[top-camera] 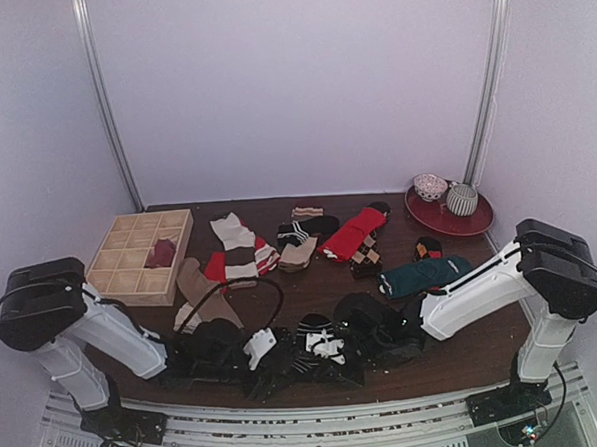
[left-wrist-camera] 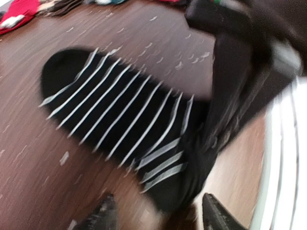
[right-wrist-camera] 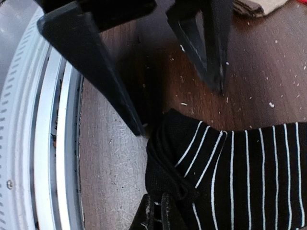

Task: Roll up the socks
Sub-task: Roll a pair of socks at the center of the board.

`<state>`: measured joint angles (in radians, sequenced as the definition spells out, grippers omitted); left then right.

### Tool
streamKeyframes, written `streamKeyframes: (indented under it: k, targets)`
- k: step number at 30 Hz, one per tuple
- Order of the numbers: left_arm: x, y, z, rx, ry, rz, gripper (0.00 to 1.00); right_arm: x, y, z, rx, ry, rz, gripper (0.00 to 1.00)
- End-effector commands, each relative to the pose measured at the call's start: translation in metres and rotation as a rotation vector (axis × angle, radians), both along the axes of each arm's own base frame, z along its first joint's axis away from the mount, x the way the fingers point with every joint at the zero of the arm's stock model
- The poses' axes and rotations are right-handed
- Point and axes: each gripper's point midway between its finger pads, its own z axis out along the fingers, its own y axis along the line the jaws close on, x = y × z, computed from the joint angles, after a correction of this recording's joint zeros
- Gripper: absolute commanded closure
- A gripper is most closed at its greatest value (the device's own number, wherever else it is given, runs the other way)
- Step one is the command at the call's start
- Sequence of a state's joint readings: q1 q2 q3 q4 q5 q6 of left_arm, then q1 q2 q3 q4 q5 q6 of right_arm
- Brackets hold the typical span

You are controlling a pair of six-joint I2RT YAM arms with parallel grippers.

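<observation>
1. Fingertips [left-wrist-camera: 103, 218] of the left end effector [left-wrist-camera: 158, 216] stand apart, released, at the bottom of the blurred left wrist view. Just beyond them the striped sock [left-wrist-camera: 115, 115] lies on the tabletop [left-wrist-camera: 29, 182], its near end folded over.
2. Right wrist view: the right end effector [right-wrist-camera: 157, 216] is clenched, its tips pinching the striped sock's bunched end. The left one's two fingers stand spread beyond it.
3. Top view: both arms [top-camera: 114, 338] reach in to mid near edge, where the striped sock lies. Other socks, among them red [top-camera: 357, 230], teal [top-camera: 426, 274] and tan [top-camera: 204, 294], lie scattered behind. A wooden box [top-camera: 130, 257] sits left, a red plate [top-camera: 476, 220] back right.
</observation>
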<state>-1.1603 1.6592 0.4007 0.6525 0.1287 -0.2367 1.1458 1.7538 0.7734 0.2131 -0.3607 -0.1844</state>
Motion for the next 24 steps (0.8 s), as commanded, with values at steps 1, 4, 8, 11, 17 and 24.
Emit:
streamKeyframes:
  k: [1, 4, 8, 11, 17, 24]
  targets:
    - [0.006, 0.029, 0.006, 0.055, -0.123, 0.047, 0.35, -0.026, -0.044, -0.040, -0.223, 0.443, -0.103, 1.00]
    - [0.004, 0.028, 0.028, 0.002, -0.203, 0.038, 0.33, -0.025, -0.044, -0.041, -0.255, 0.597, -0.156, 1.00]
    - [-0.003, 0.011, 0.046, -0.017, -0.316, -0.019, 0.34, -0.020, -0.040, -0.038, -0.219, 0.853, -0.247, 1.00]
    - [-0.007, -0.001, 0.054, -0.038, -0.376, -0.063, 0.34, -0.014, -0.045, -0.043, -0.240, 0.914, -0.310, 1.00]
    - [-0.010, -0.027, 0.052, -0.051, -0.432, -0.152, 0.39, -0.006, -0.049, -0.047, -0.252, 1.009, -0.382, 1.00]
    - [-0.015, -0.052, 0.036, -0.027, -0.434, -0.250, 0.66, 0.001, -0.054, -0.055, -0.293, 1.023, -0.432, 1.00]
